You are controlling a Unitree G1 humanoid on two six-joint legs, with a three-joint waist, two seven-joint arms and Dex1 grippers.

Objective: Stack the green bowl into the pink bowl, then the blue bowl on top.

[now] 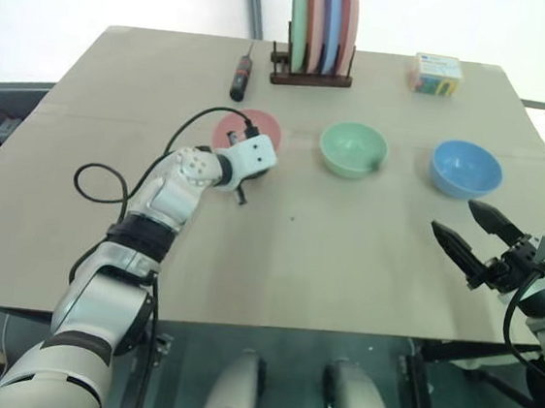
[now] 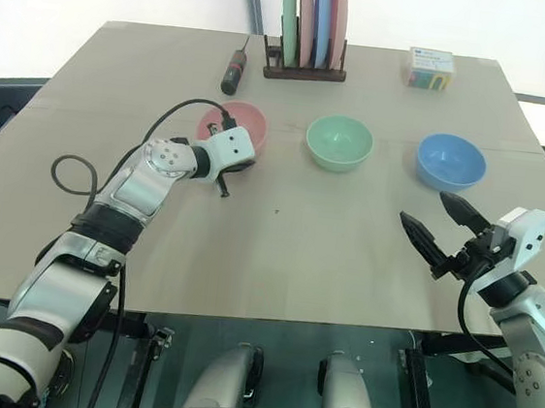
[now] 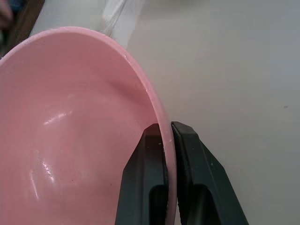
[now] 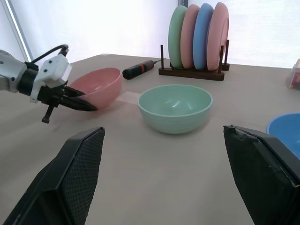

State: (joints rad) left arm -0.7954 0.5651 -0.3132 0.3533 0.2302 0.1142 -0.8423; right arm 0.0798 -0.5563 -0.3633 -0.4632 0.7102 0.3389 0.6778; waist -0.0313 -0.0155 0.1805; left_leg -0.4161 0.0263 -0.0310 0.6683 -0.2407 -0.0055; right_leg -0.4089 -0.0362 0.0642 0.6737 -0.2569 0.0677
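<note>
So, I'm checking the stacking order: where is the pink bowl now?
In the left eye view the pink bowl sits left of the green bowl, its near rim pinched by the left gripper.

the two head views look forward and down from above the near edge of the worktop (image 1: 344, 270), taking in its whole surface up to the plate rack (image 1: 311, 76) at the far edge. the left wrist view sits very close to the pink bowl (image 3: 70, 140), looking along its rim. the right wrist view looks low across the worktop from farther back, sharing the pink bowl, the green bowl (image 4: 175, 108) and the rack with the head views.
</note>
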